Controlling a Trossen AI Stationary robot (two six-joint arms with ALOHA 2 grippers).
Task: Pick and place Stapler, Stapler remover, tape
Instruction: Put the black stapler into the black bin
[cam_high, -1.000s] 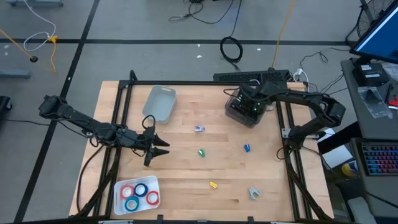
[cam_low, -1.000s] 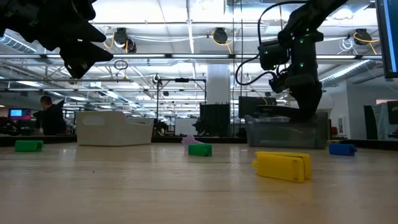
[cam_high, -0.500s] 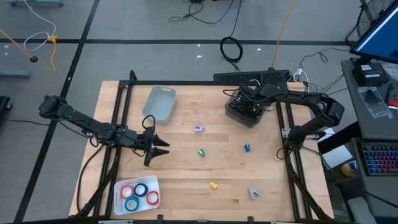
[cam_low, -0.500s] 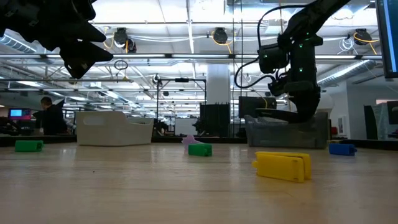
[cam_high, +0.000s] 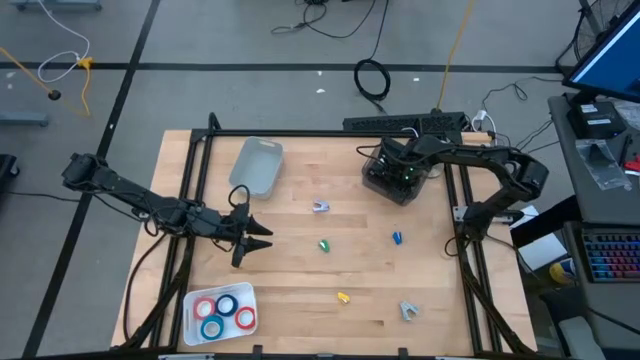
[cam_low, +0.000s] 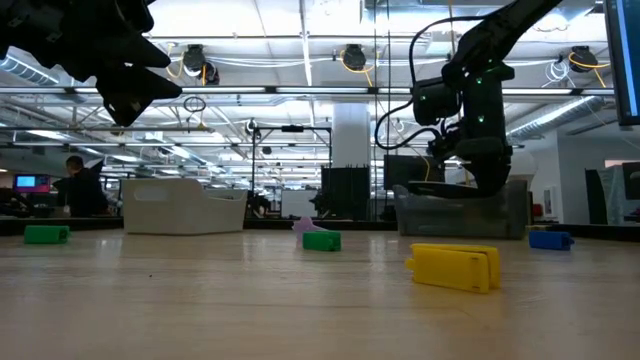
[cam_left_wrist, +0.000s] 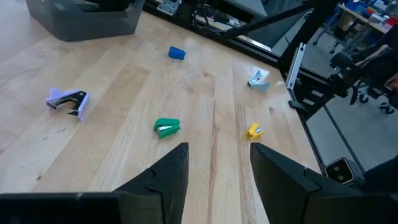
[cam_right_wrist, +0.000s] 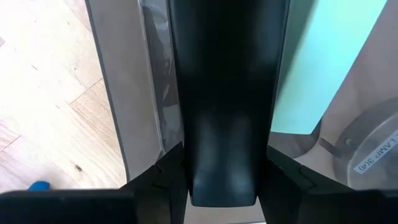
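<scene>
Black stapler (cam_right_wrist: 222, 106) in right claw (cam_right_wrist: 222, 186)

Quick count from the high view: four tape rolls (cam_high: 224, 312), two red and two blue, all sitting in one white tray (cam_high: 193, 301) at the table's front left corner. Five small colored pieces loose on the wood: purple (cam_high: 320, 207), green (cam_high: 324, 244), blue (cam_high: 397, 238), yellow (cam_high: 344, 297), pale grey (cam_high: 409, 311). One grey tray (cam_high: 258, 166), one dark bin (cam_high: 385, 185).

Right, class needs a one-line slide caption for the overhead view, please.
Left pincer hovers open mid-table; right pincer reaches into the dark bin; tape sits in the white tray.
</scene>
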